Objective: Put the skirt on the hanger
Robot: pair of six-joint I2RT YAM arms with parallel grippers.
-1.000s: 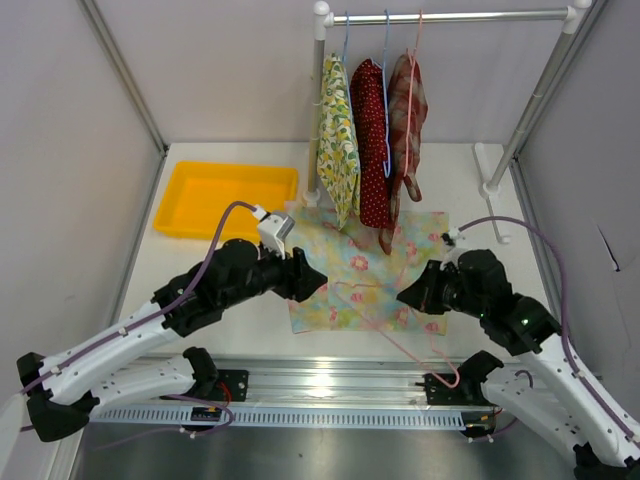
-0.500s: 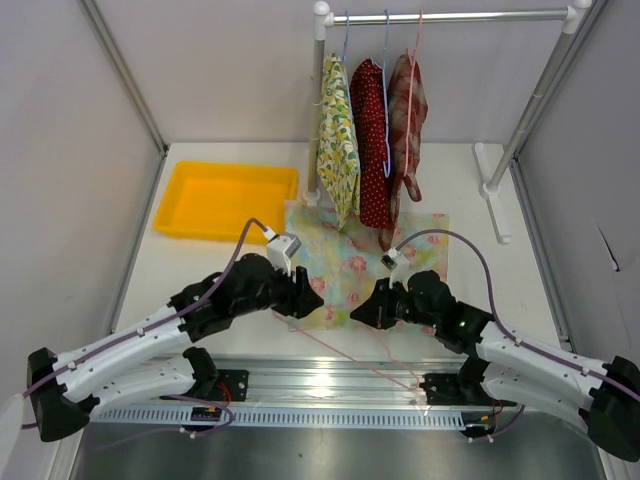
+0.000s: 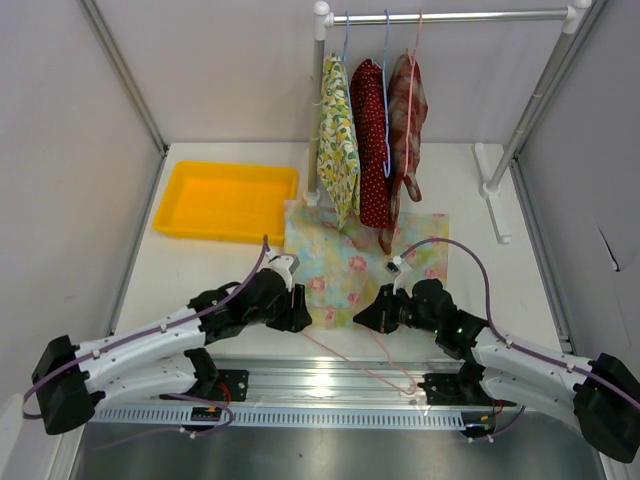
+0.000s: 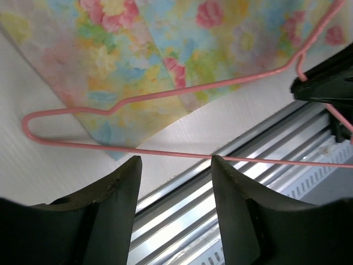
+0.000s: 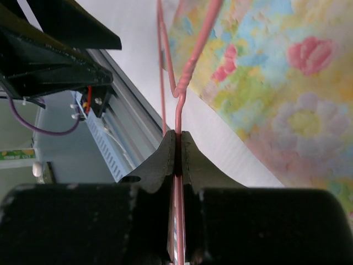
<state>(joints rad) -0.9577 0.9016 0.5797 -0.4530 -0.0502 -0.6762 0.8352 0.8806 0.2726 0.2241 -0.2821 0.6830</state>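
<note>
While the right gripper is clamped on the neck of the pink wire hanger and the left gripper gapes, the floral skirt lies flat mid-frame. It is probably limp and light, so pinch its lower edge.

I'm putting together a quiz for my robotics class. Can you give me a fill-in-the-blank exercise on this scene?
1. The right gripper is shut on the ____ hanger.
2. The left gripper holds its fingers ____ above the hanger.
3. ____ garments hang on the rack.
4. The tray is ____.

Missing words: pink; open; three; yellow.
</note>
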